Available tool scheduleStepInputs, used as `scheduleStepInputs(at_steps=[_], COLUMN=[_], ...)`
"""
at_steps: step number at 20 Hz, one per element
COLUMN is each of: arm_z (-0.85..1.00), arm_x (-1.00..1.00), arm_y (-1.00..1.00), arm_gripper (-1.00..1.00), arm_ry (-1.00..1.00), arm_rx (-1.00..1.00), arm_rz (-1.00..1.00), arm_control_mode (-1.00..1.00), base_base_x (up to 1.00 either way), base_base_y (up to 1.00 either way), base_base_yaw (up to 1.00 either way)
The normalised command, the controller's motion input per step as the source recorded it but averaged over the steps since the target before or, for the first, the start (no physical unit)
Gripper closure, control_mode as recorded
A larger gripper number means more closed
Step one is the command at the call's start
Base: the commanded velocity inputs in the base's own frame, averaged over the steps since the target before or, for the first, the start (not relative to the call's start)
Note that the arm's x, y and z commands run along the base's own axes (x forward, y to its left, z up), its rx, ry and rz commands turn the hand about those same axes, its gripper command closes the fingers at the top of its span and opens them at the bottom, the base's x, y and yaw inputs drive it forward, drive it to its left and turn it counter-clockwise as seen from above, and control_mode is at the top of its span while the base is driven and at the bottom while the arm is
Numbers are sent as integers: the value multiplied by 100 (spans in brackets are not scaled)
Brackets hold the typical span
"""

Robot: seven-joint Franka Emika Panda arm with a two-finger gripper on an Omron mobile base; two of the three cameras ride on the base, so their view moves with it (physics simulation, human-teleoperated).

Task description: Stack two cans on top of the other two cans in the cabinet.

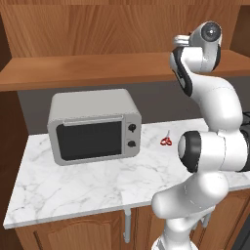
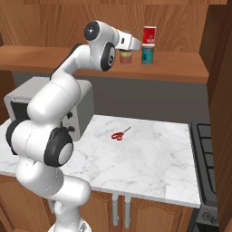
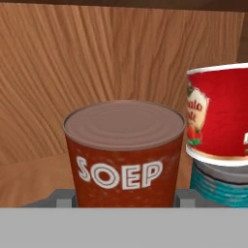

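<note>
My gripper [image 2: 129, 44] at the cabinet [image 2: 181, 68] shelf, around the dark red-brown can [image 3: 125, 152]

The can marked SOEP sits between my fingertips [image 3: 62, 197] — they flank it low on either side, though I cannot tell if they press it. Just to its right, the bright red can [image 2: 149, 34] stands stacked on the teal-blue can [image 2: 147, 54] — the dark red-brown can seems to sit under my hand

The bright red can with a white label [image 2: 149, 35] is sitting on top of the teal-blue can [image 2: 147, 55] on the long brown wooden shelf [image 2: 181, 70]. Small red scissors [image 2: 119, 134] are lying on the white marble counter [image 2: 154, 158].
</note>
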Motion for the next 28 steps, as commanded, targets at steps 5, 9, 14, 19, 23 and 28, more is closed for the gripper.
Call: scheduleStepInputs(at_steps=[5,9,14,19,23,28], arm_z=[-6,-11,-6,0,0,-1], arm_x=[1,0,1,-1,-6,-17], arm_y=[0,0,0,0,8,1], arm_gripper=[100,-100,-100,-100,-100,-100], arm_ry=[0,0,0,0,0,0], arm_rx=[0,0,0,1,4,3], arm_rz=[0,0,0,0,0,0], arm_control_mode=[-100,-100,-100,-100,-100,-100], base_base_x=[0,0,0,0,0,0], base_base_y=[0,0,0,0,0,0], base_base_yaw=[0,0,0,0,0,0])
